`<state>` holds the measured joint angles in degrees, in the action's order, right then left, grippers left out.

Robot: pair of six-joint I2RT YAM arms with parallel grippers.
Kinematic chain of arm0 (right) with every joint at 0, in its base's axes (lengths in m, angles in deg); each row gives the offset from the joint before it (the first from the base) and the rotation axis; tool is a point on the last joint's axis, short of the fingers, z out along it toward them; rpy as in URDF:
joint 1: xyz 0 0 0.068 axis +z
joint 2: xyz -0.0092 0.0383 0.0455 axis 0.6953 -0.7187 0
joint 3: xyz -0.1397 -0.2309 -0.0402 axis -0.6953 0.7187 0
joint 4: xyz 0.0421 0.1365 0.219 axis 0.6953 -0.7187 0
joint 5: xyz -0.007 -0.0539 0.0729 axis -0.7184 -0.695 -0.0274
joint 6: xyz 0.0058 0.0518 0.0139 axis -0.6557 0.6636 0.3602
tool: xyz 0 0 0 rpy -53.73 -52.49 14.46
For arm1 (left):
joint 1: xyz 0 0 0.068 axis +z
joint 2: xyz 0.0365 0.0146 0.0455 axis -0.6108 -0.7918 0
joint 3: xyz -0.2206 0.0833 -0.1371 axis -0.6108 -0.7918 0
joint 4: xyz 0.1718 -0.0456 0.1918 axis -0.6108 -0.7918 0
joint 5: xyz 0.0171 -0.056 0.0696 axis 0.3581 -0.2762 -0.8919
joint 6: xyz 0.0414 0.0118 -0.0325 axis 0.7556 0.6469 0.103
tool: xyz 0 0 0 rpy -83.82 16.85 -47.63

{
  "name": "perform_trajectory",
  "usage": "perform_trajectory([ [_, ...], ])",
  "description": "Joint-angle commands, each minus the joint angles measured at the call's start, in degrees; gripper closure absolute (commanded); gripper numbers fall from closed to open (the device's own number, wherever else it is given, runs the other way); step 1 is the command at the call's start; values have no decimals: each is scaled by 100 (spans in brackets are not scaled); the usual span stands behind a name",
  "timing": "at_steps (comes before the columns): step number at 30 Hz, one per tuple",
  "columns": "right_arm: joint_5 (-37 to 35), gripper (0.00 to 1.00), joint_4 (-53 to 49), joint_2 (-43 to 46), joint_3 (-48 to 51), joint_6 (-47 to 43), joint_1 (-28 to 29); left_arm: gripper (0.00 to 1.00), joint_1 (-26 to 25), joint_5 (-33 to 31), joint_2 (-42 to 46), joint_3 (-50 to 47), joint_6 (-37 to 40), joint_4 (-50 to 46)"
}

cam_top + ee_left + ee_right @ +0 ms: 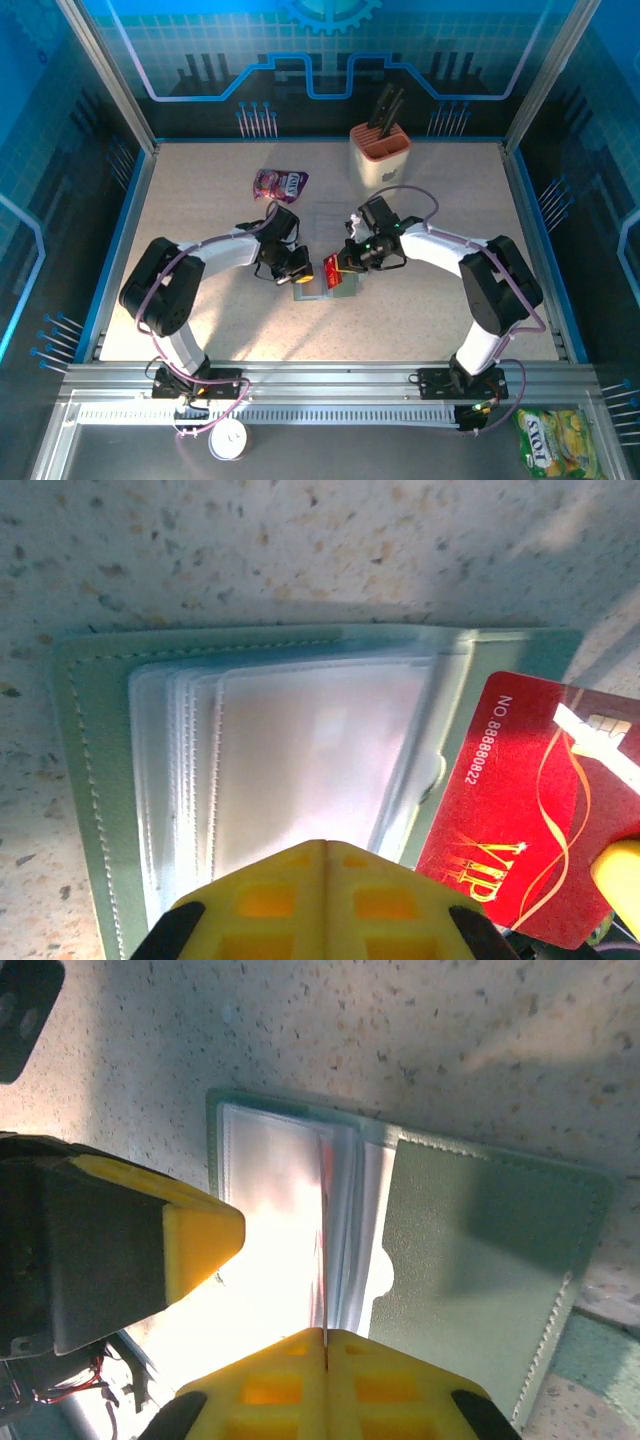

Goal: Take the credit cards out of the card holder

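Main risk: the right hand [325, 1338] is fully closed on the red card [520, 800] by a thin edge pinch, so any twist could make the card pivot or slip out. I can't tell whether its far corner still sits in a sleeve. If it does, pulling would likely drag the card holder [95, 780] along or flip it shut. The left hand [325, 848] is also fully closed, tips at the near edge of the clear sleeves [300, 750]. I can't tell whether it pinches a sleeve or only presses down, and if it only presses, it won't hold much. The two hands are close together over the holder, so a sideways move risks finger contact. Glare washes out the sleeves, so any remaining cards can't be counted and one could get missed. The holder lies open and flat on the desk [300, 550], mid-desk between the two hands, inside face up. In the top view its long axis looks to run roughly left-right, but it's small there. The green flap lies on the right in the right wrist view. The card is at the holder's right edge in the left wrist view, skewed to it, printed face toward that camera. From the right wrist it shows edge-on, a thin red line running straight out from the fingertips. I can't settle the card's long axis because part of it is out of frame.
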<state>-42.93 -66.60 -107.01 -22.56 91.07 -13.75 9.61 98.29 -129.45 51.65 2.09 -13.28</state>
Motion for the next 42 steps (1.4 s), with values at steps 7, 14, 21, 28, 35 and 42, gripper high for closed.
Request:
perform_trajectory([
  [7,-500,100,-1395,-136,-1184,-1981,-104,98,12,-399,408,390,-81,-467],
  [14,-831,100,-2356,-496,-1979,-4509,36,97,140,-510,563,527,-113,-457],
  [21,-1865,100,-3273,-1053,-2950,-6534,160,97,199,-494,739,467,-152,-440],
  [28,-1913,100,-4066,-1859,-4394,-7468,134,96,442,-497,1047,284,-89,-601],
  [35,-1907,100,-4925,-2801,-6211,-7734,-13,96,704,-389,1188,230,1,-654],
  [42,-1877,100,-5484,-3638,-7406,-7917,-58,96,1046,-179,1001,533,307,-873],
])
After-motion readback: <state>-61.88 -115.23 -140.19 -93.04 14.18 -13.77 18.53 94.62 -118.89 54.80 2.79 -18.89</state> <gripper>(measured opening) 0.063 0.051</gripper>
